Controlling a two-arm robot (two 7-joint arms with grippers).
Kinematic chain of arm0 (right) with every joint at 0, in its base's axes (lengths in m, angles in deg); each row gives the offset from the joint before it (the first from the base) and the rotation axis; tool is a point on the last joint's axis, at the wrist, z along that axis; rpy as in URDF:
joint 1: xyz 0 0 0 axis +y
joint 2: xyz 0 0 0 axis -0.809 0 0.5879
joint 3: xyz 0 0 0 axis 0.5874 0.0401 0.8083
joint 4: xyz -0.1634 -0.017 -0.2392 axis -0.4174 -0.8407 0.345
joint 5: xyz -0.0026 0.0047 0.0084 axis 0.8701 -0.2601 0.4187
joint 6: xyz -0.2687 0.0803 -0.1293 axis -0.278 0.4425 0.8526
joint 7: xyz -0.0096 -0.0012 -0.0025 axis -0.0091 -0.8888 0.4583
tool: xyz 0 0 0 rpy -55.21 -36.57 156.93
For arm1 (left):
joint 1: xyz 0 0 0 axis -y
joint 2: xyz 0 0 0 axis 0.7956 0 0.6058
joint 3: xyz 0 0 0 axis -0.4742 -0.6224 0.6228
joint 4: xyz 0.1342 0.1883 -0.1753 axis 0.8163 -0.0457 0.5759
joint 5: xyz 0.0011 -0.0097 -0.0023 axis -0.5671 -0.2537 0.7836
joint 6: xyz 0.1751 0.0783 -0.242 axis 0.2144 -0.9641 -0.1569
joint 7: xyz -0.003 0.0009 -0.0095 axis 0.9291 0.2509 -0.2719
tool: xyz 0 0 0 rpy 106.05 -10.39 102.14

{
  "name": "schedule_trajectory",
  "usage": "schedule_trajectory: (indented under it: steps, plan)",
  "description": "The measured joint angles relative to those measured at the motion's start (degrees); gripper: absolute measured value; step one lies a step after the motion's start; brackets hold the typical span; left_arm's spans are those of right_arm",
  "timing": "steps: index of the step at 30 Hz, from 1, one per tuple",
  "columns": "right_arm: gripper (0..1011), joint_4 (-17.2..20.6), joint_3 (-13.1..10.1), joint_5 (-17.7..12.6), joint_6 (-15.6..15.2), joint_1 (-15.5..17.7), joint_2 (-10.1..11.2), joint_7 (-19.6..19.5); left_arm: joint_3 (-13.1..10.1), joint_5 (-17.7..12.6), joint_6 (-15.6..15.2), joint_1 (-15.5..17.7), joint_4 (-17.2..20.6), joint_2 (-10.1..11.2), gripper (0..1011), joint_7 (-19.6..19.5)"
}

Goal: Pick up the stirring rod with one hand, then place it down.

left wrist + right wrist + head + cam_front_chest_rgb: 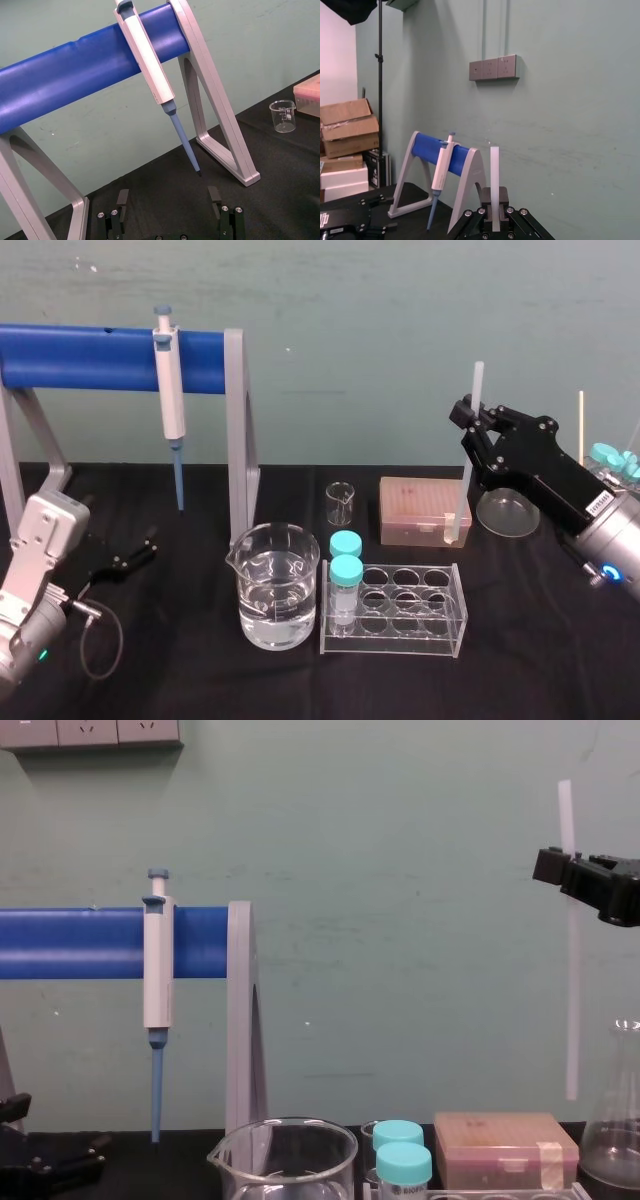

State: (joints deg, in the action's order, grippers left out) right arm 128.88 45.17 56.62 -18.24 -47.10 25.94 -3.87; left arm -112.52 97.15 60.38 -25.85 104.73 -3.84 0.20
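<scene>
The black, blocky right gripper (470, 423) is raised at the right side of the scene, above a black table (540, 650). Its fingers are pressed together on a long, thin, translucent-white stirring rod (468, 440). The rod stands nearly upright. In the chest view its lower end hangs clear above a tan plastic box of pipette tips (505, 1148) and just beside a clear conical glass flask (615, 1140); what the flask holds cannot be told.

Near the table's middle, a wide glass beaker (275, 585) holds clear liquid to about half its height. Behind it stands a small glass beaker (340, 502), which looks empty. Right of the wide beaker, a clear plastic tube rack (440, 615) carries two teal-capped tubes (346, 570) in its leftmost holes.

A white pipette with a blue tip (170, 400) hangs on a grey stand with a blue bar (90, 357) at the left. The left gripper (168, 200) rests low beside that stand, its fingers spread apart.
</scene>
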Motion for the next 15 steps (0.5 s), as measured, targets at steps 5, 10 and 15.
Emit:
schedule_trajectory:
  steps: [5, 10, 15]
  plan:
    - [72, -0.2, 0.2, -0.3, -0.1, 0.0, 0.4, 0.3, 0.0, 0.0, 0.0, 0.0, 0.0, 0.0, 1000, 0.0]
    - [71, -0.5, 0.4, -0.6, -0.2, -0.1, 0.8, 0.7, 0.0, 0.0, 0.0, 0.0, 0.0, 0.0, 1000, 0.0]
    - [72, -0.8, 0.6, -0.7, -0.2, -0.2, 1.0, 0.8, 0.0, 0.0, 0.0, 0.0, 0.0, 0.0, 1000, 0.0]
